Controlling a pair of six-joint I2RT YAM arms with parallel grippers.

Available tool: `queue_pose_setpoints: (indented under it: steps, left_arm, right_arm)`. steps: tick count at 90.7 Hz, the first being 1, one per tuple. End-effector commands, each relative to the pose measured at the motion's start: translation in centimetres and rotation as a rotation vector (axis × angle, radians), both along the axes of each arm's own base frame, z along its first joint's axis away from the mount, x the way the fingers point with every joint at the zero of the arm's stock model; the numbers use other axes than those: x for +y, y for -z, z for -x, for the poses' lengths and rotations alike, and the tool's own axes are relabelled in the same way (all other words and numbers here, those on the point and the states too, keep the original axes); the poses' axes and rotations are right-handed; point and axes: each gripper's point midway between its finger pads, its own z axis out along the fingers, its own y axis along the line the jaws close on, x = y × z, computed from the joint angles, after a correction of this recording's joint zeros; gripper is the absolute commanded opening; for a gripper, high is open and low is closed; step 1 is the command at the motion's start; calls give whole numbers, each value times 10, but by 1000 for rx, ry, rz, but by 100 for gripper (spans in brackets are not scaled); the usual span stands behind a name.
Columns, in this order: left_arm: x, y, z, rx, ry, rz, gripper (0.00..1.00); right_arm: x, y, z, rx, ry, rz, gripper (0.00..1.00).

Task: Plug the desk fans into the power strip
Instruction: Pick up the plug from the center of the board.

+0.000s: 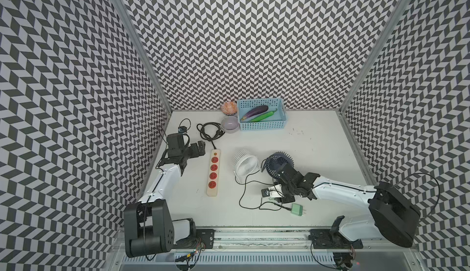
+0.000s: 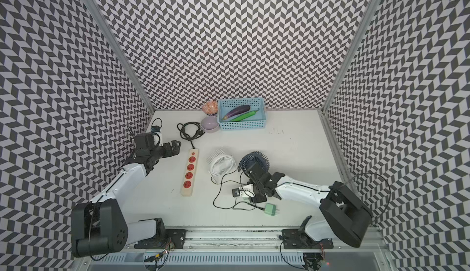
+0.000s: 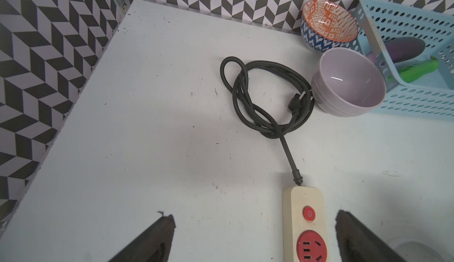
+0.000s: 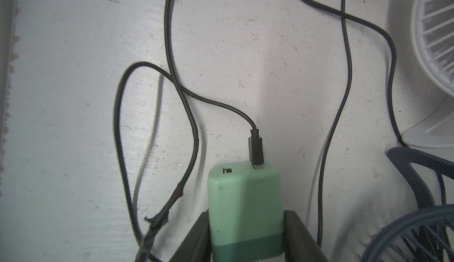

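In both top views the power strip (image 1: 213, 173) (image 2: 190, 172) is seen lying flat on the white table (image 1: 318, 155). Its length runs from near to far, between the left arm (image 1: 165, 180) and the white fan (image 1: 245, 165). Its button end is turned to the far side, where its black cord (image 1: 209, 131) is coiled beside a lilac bowl (image 1: 230, 125). The left gripper (image 1: 201, 148) is held just beside that button end, apart from it. A dark blue fan (image 1: 278, 158) is stood next to the white one, and the right arm (image 1: 338, 188) is stretched in front of it toward a green adapter (image 1: 297, 210); the grip itself cannot be made out here. A blue basket (image 1: 262, 127) holding an aubergine (image 1: 255, 111) is set against the far wall. In the left wrist view the left gripper's fingers (image 3: 159, 238) are spread wide and nothing is held; only bare table and the strip's button end (image 3: 308, 214) are seen between them, and the strip is untouched. In the right wrist view the right gripper (image 4: 246, 215) is closed on the green adapter (image 4: 244, 194), with a finger pressed to each side of it. A black cable (image 4: 167, 39) is plugged into one of the adapter's two ports.
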Motion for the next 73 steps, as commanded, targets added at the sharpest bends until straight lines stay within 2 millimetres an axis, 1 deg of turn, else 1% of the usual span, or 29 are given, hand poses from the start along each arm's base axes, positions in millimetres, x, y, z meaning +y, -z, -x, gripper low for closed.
queue_pose_setpoints:
  steps: [1,17,33,42,54,64,73]
  left_arm:
    - [-9,-31,-3,-61,77,-8,100]
    - [-23,-53,-3,-79,185,-16,100]
    - [-33,-79,-2,-105,276,-55,99]
    - [-45,-102,-1,-149,360,-78,97]
    - [-63,-135,3,-238,491,-132,96]
    - [-73,-154,6,-289,569,-201,96]
    - [-89,-165,19,-336,686,-239,97]
  right_arm:
    - [24,-42,-20,-81,19,-109,16]
    - [49,-79,-28,-85,-3,-210,5]
    - [72,-109,-36,-66,15,-313,0]
    - [82,-125,-44,-79,35,-372,0]
    - [93,-149,-48,-86,43,-472,0]
    - [99,-164,-49,-62,47,-539,0]
    - [103,-172,-47,-30,49,-580,0]
